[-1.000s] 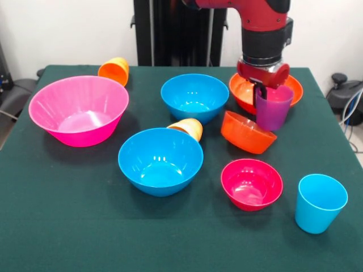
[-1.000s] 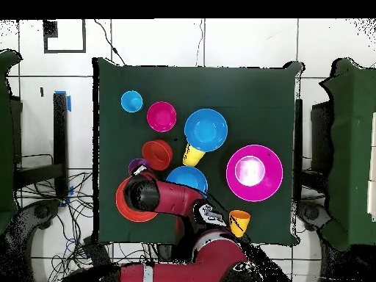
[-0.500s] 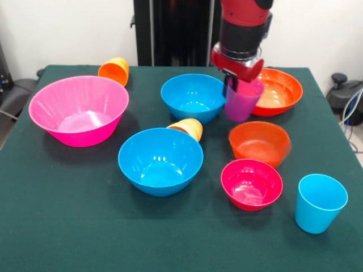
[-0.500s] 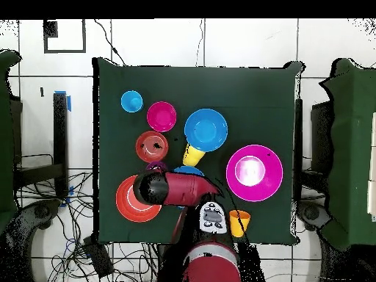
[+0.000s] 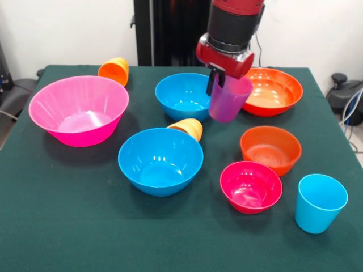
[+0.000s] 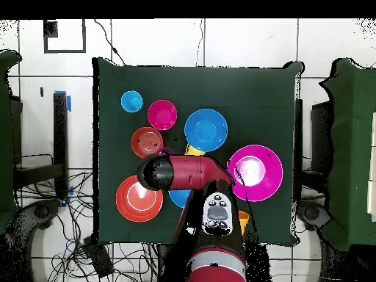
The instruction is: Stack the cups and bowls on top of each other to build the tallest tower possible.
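Note:
My gripper (image 5: 218,85) is shut on the rim of the translucent purple cup (image 5: 228,101) and holds it in the air, a little tilted, between the far blue bowl (image 5: 182,96) and the wide orange-red bowl (image 5: 273,90). The small orange bowl (image 5: 270,148) sits upright in front of it, apart from the cup. The small magenta bowl (image 5: 250,186), the light blue cup (image 5: 320,203), the near blue bowl (image 5: 160,161) and the large pink bowl (image 5: 78,109) stand singly. The yellow-orange cup (image 5: 187,128) and the orange cup (image 5: 114,71) lie on their sides. In the overhead view the arm (image 6: 180,172) hides the gripper and the cup.
The green table (image 5: 68,226) carries all the pieces but the held purple cup. Overhead, the pink bowl (image 6: 258,176), a blue bowl (image 6: 205,130), the magenta bowl (image 6: 162,114), the small orange bowl (image 6: 147,142), the orange-red bowl (image 6: 138,198) and the light blue cup (image 6: 132,101) show around the arm.
The gripper has carried the purple cup up and leftward in the front view, away from the small orange bowl. That bowl, tilted a second ago, now sits flat.

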`<move>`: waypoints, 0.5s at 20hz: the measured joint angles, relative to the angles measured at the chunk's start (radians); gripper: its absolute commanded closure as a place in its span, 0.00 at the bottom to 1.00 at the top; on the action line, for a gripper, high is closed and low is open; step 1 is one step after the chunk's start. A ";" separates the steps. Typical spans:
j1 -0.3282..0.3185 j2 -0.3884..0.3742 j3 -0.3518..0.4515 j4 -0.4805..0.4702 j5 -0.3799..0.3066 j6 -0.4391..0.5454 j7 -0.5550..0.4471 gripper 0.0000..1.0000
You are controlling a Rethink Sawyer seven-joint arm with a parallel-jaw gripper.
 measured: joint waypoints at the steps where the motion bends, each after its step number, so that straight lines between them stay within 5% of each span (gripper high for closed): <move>1: -0.019 -0.002 0.014 -0.007 0.003 0.000 0.000 1.00; 10: -0.087 -0.006 0.086 0.002 0.102 0.000 0.000 1.00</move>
